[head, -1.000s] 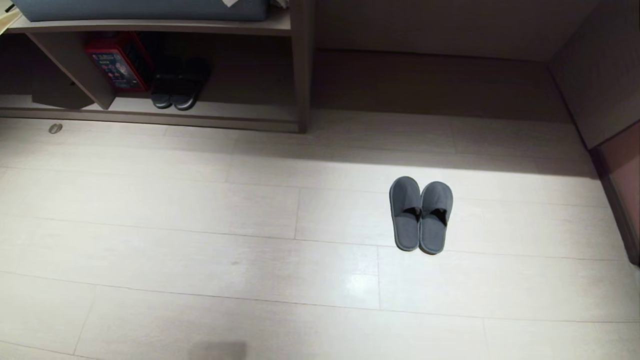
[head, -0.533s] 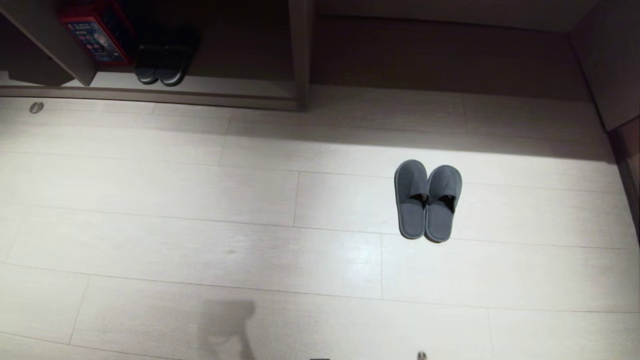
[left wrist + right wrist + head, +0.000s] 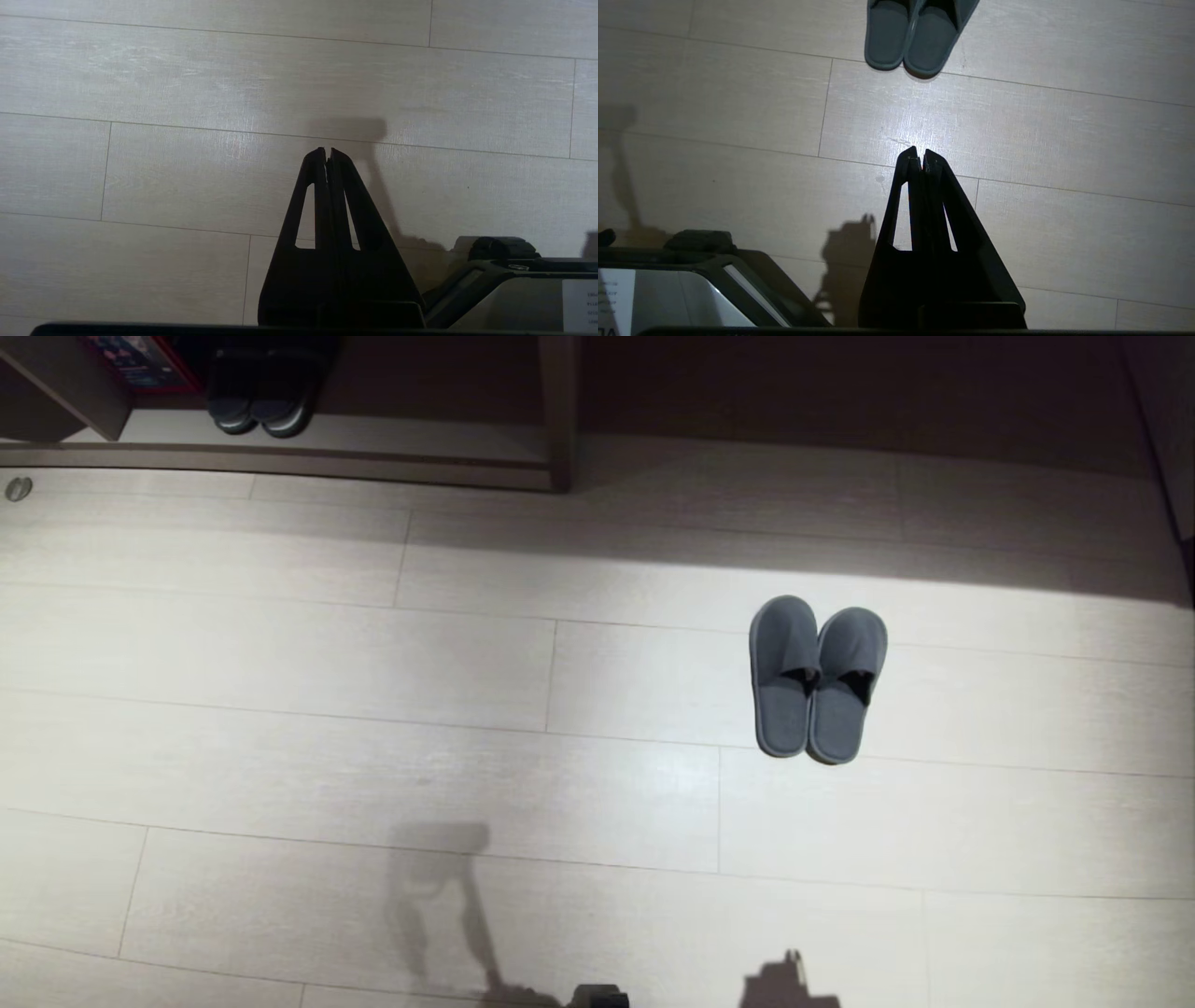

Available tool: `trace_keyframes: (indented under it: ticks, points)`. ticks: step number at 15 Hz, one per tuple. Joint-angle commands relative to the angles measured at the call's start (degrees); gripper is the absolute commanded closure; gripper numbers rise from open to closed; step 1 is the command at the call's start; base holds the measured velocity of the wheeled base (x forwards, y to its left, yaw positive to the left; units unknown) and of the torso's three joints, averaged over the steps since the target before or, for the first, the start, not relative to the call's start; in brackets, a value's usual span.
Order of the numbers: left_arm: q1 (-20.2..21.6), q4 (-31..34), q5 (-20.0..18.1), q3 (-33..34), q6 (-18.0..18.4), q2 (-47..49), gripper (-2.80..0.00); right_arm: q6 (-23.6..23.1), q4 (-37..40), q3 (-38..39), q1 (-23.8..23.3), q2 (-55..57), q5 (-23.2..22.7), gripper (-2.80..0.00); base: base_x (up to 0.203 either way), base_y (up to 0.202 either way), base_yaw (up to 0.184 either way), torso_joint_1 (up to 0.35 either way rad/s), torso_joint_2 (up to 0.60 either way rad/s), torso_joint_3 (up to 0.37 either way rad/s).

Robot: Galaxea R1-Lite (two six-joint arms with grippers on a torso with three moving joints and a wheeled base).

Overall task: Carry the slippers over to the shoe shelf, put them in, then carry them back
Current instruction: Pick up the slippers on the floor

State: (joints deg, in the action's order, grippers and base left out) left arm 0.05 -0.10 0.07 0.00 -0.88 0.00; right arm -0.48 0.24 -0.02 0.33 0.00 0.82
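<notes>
The slippers (image 3: 920,35) lay side by side on the floor, straight ahead of the right gripper (image 3: 920,156), long axes in line with its fingers. Both the right and the left gripper (image 3: 327,154) had fingers pressed together, empty; the right arm looked nearer the pair.

The pale wood-plank floor (image 3: 280,709) is brightly lit from overhead, with a soft glare patch on the boards (image 3: 667,761) just left of the soft grey-blue ribbed-fabric slippers (image 3: 818,679); a hard-edged band of shade lies along the floor's far edge, and the low beige wood shoe shelf (image 3: 308,434) at the far left corner sits in deep gloom, its dark near-black pair of slippers (image 3: 260,411) barely readable; grey shadows of the robot fall on the near edge (image 3: 448,896); the grey-blue pair casts only a thin shadow; in the wrist views the black left gripper (image 3: 328,150) and black right gripper (image 3: 920,151) show as silhouettes against sheen on the planks; focus is sharp; plank lines bow slightly toward the head view's edges.
</notes>
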Motion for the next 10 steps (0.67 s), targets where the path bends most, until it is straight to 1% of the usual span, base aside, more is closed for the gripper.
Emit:
trace_keyframes:
  ticks: [1, 8, 10]
  points:
    - [0.0, 0.0, 0.0, 0.1, 0.0, 0.0, 0.0, 0.1, 0.0, 0.0, 0.1, 0.1, 0.1, 0.0, 0.0, 0.0, 0.0, 0.004, 0.01, -0.193]
    - [0.0, 0.0, 0.0, 0.1, -0.1, 0.0, 0.0, 0.3, 0.0, 0.0, 0.0, 0.1, 0.1, 0.0, 0.0, 0.0, 0.0, 0.001, 0.0, -0.199]
    - [0.0, 0.0, 0.1, 0.1, -0.1, 0.0, 0.0, -0.4, 0.0, 0.0, 0.1, 0.1, -0.1, 0.0, 0.0, 0.0, 0.0, 0.005, 0.0, -0.191]
